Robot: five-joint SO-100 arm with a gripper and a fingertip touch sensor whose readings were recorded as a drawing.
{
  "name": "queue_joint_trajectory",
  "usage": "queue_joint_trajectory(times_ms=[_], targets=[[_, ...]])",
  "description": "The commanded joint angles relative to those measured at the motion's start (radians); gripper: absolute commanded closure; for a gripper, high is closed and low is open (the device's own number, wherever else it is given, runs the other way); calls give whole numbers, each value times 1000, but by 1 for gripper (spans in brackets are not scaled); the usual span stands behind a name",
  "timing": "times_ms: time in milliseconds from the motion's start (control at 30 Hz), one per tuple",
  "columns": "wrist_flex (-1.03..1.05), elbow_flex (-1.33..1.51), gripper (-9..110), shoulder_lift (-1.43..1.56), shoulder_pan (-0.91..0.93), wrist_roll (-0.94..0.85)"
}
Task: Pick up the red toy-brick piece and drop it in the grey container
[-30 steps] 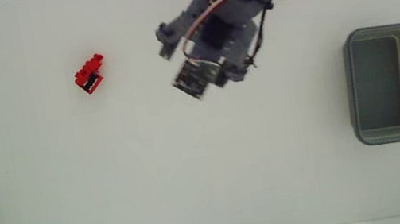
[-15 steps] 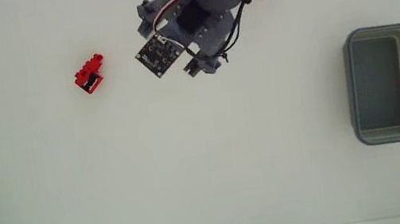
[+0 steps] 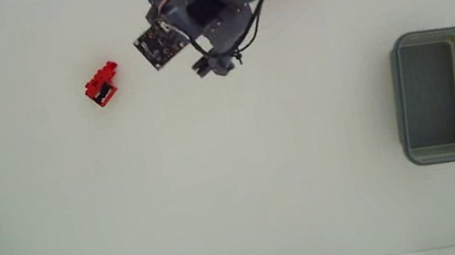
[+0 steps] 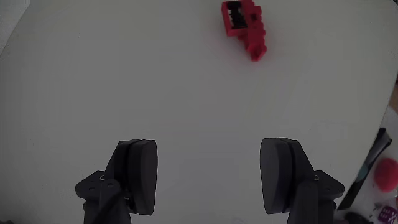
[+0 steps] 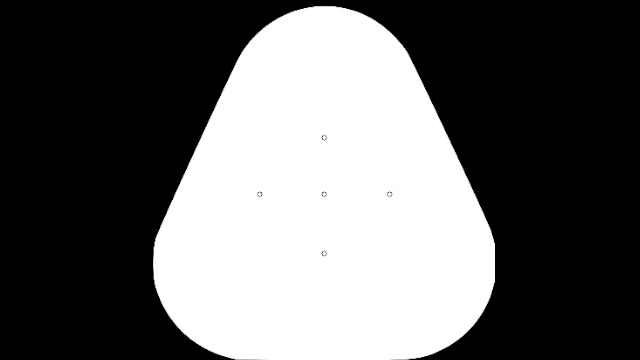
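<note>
In the fixed view, the red toy-brick piece (image 3: 102, 84) lies on the white desk (image 3: 218, 184) toward the upper left, apart from everything else. The arm reaches in from the top edge, and its tool (image 3: 161, 44) sits just to the right of the brick and slightly higher in the picture, with a strip of bare desk between them. From this angle the fingers are hidden under the wrist body, so their spread cannot be read here. The grey container (image 3: 439, 95) stands at the far right of the desk, well apart from both brick and tool.

In the wrist view, the tool (image 4: 211, 174) is released: its two dark fingers stand wide apart at the bottom of the picture, with only bare desk (image 4: 124, 81) between them, holding and touching nothing. The red toy-brick piece (image 4: 244, 27) lies ahead near the top edge, a little right of the gap's centre, its dark gap facing up.
</note>
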Motion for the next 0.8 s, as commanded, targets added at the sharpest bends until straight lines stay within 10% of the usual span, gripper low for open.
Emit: queue_joint_trajectory(times_ms=[0,767], targets=[[-4,5,-9,35,33,3],[-4,5,-9,35,57,3]])
